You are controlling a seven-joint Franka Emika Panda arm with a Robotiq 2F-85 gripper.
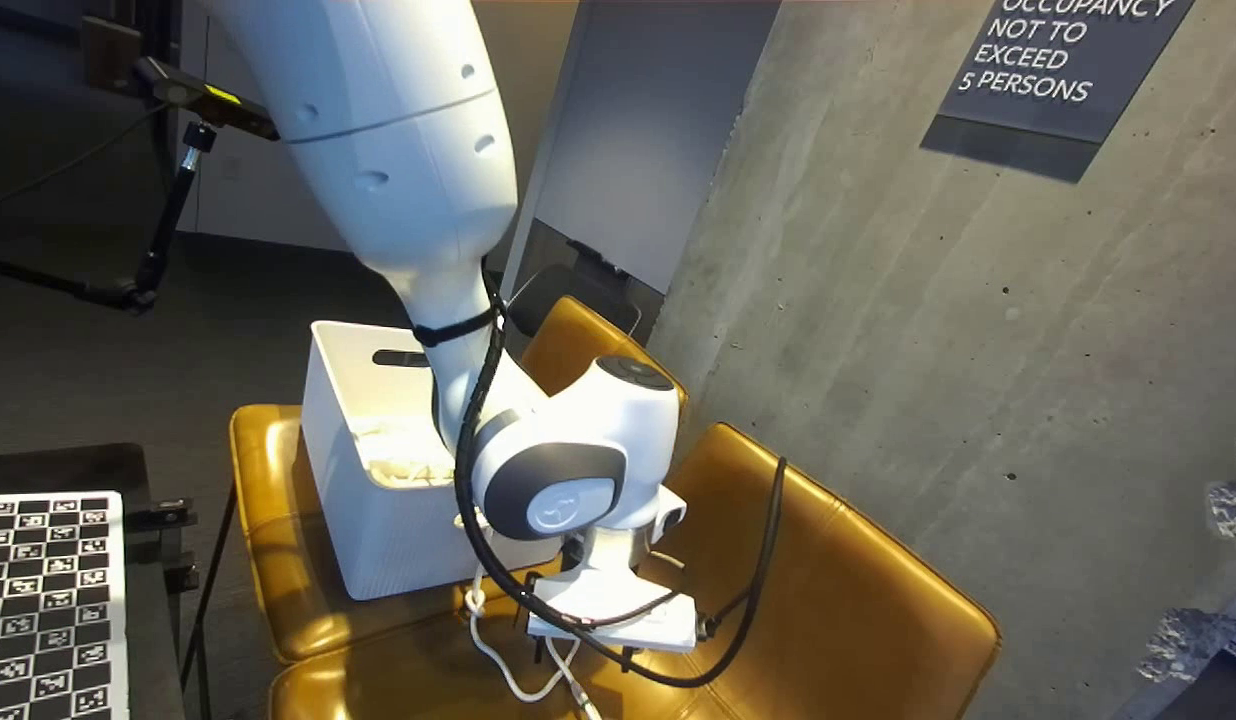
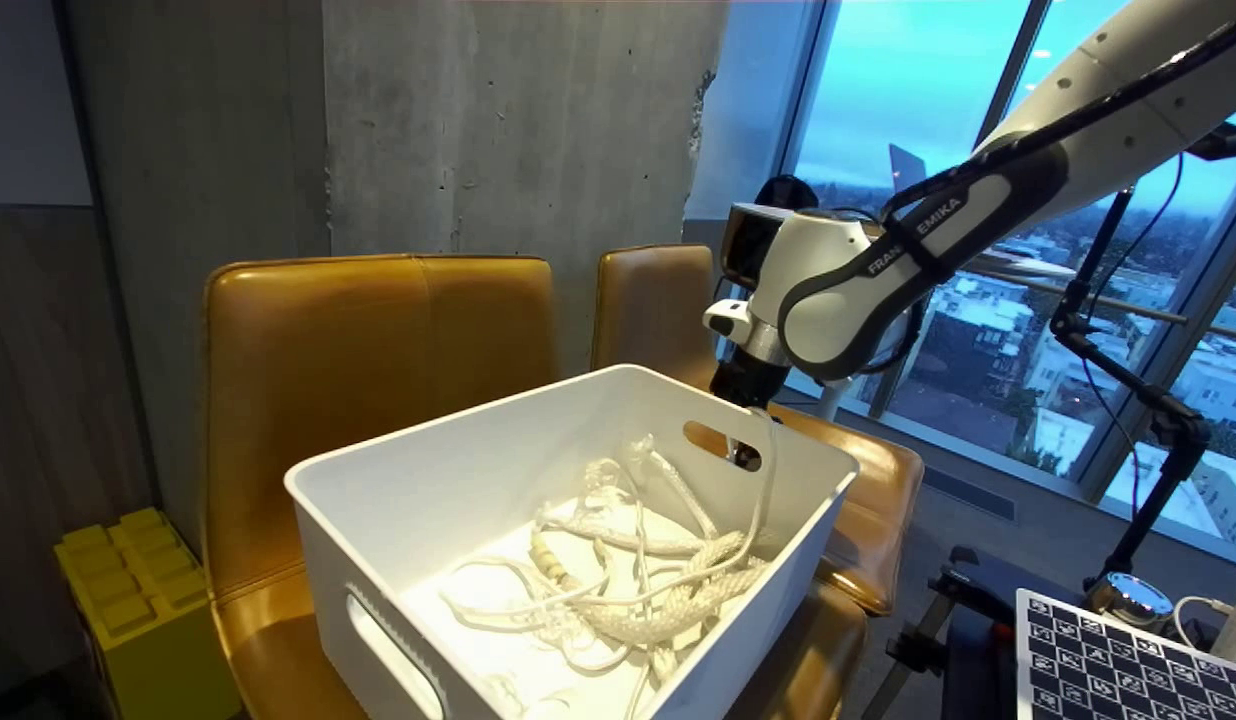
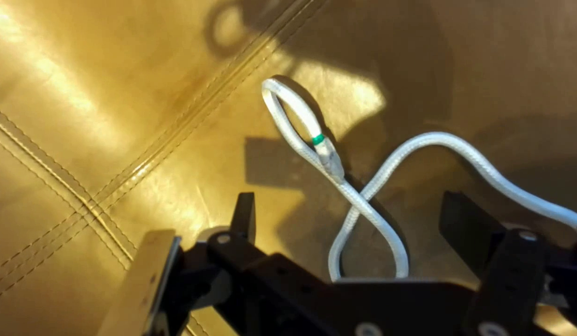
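Fingers [image 3: 467, 233] spread apart w/ nothing gripped, over white rope [image 3: 361, 201]; prob. pre-grasp step, so next move calls for lowering & closing on it.

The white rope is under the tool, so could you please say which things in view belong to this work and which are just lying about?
In the work: the open tool; white rope; gold chair beneath it; probably the white bin, holding similar cords.

Apparently unrelated: checkered board; yellow block; wall sign.

You have one gripper [image 3: 349, 210], one green-banded rope eye [image 3: 295, 103], one white storage bin [image 2: 478, 460], two tan leather chairs [image 2: 378, 340], and one ChArUco board [image 1: 48, 605].
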